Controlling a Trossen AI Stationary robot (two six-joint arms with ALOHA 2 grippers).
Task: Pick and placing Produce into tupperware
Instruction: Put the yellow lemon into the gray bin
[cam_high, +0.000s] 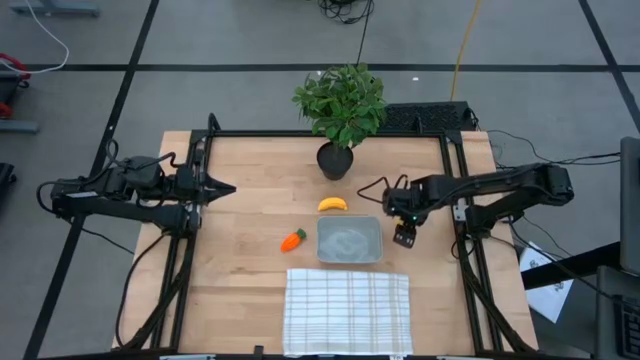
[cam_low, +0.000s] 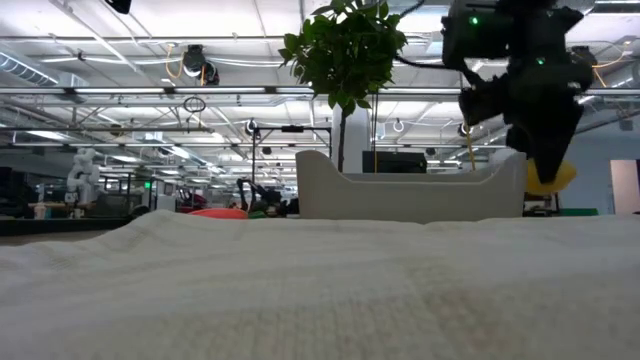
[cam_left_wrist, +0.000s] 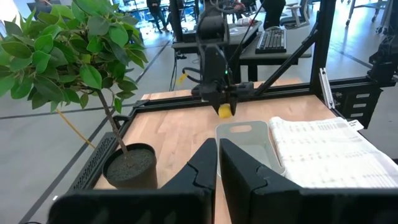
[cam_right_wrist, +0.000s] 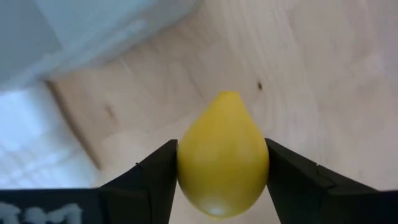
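My right gripper (cam_high: 404, 238) hangs above the table just right of the clear tupperware (cam_high: 350, 241), shut on the yellow lemon (cam_right_wrist: 222, 155). The low view shows the lemon (cam_low: 550, 178) below the dark fingers, beside the tupperware's wall (cam_low: 410, 195). The yellow banana (cam_high: 332, 204) lies on the wood behind the tupperware. The orange carrot (cam_high: 292, 240) lies to the tupperware's left. My left gripper (cam_high: 228, 189) waits shut at the table's left, well above the wood. My right gripper pinches the lemon between its two fingers, one on each of its rounded sides (cam_right_wrist: 186, 158). The fingers (cam_right_wrist: 155, 171) come from above, pointing steeply down. The lemon is lifted clear of the table, and its pointed end (cam_right_wrist: 227, 96) sticks out past the fingertips.
A white checked cloth (cam_high: 347, 310) lies at the near edge, in front of the tupperware. A potted green plant (cam_high: 340, 105) stands at the far middle. Bare wood lies to the left of the carrot and right of the gripper.
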